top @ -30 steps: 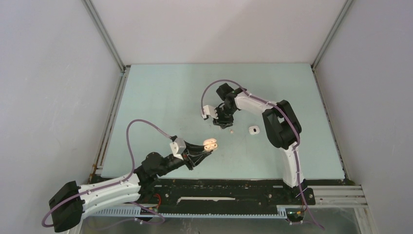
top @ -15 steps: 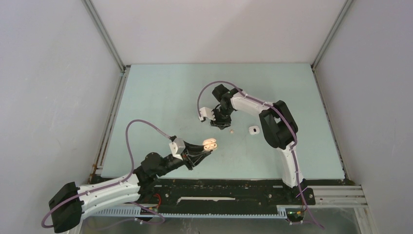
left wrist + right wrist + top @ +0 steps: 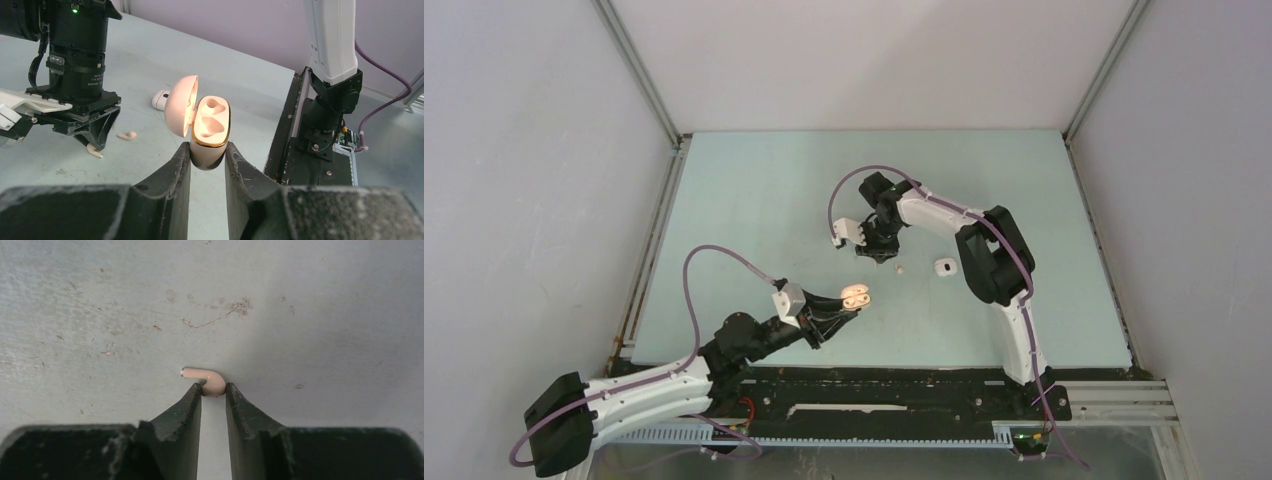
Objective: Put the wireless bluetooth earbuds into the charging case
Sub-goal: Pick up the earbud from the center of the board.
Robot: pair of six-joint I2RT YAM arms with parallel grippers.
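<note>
Right wrist view: beige earbud (image 3: pixel 210 382) lies on the counter (image 3: pixel 300 300), stem pointing left, rounded head at the very tips of the right gripper (image 3: pixel 213 391). Jaws are drawn in to a narrow gap, and both fingertips (image 3: pixel 194 400) touch the head, one on each side: a pinch on the bud. Only the head is caught and the stem sticks out free. Can't tell whether the bud is off the surface.

Left wrist view: charging case (image 3: pixel 212 125), beige with a gold rim, is clamped by its lower body in the left gripper (image 3: pixel 207 157). Jaws are tight on both sides. The case is held up off the counter and roughly upright, with its lid hinged open to the left. Both sockets are visible with nothing in them. The bottom of the case is hidden between the fingers.

Same view: second beige earbud (image 3: pixel 126 135) lies loose on the counter just beside the right gripper, apart from it. White case (image 3: pixel 160 99) sits further back, near the open lid's edge in this view. It's too small to tell whether its lid is up.

Top external view: the pinched bud is hidden under the right gripper and the loose one is just a speck. The right arm's base and the right arm's wrist are cut off by the wrist views.
</note>
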